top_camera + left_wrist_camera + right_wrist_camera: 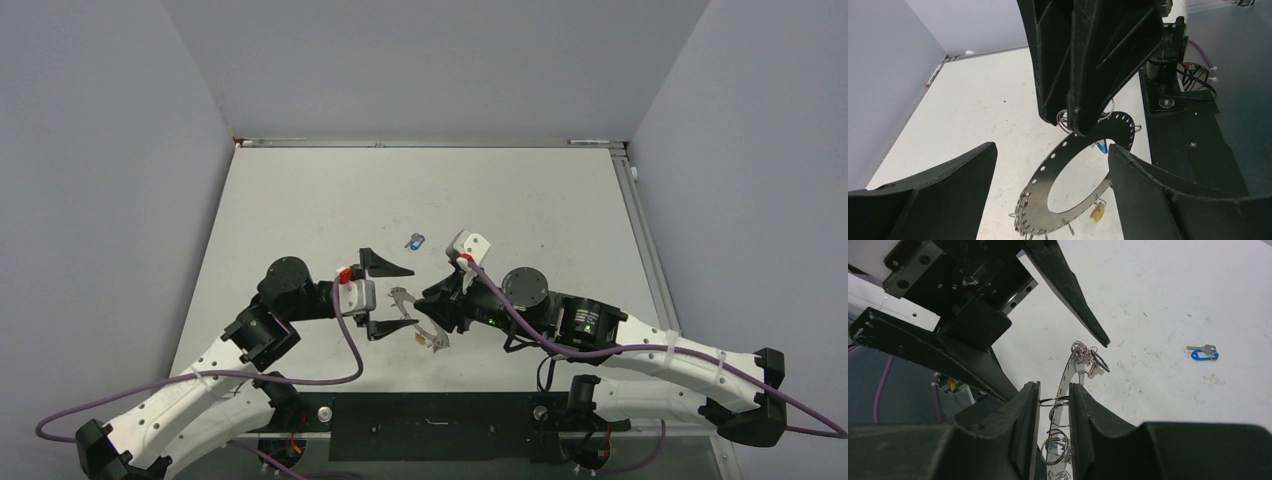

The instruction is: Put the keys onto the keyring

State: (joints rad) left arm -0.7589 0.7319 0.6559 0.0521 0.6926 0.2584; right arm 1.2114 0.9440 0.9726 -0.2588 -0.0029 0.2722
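- Plainly, the right claw (1054, 390) is clamped on the keyring (1045, 175). Its two fingers pinch a small wire ring on the hoop's edge from either side.
- The keyring is lifted off the tabletop (520, 200) and tilted, with its outer edge facing the left arm.
- The left claw (1052, 146) has its fingers spread wide apart and grips nothing. One finger stands on each side of the keyring with a gap, though the finger nearer the arm bases is close to the hoop's rim.
- A cluster of small wire loops and keys (1088, 357) hangs at the end of the keyring farthest from the right claw.
- A yellow-tagged key (1096, 212) dangles from the keyring's lower edge.
- One blue key (1203, 354) lies flat on the tabletop, beyond the keyring and well apart from it, touched by neither claw.
- The tabletop's far edge and the side walls (110, 200) are all well apart from the keyring.
- The black base plate (430, 425) at the near edge lies closer to the keyring.
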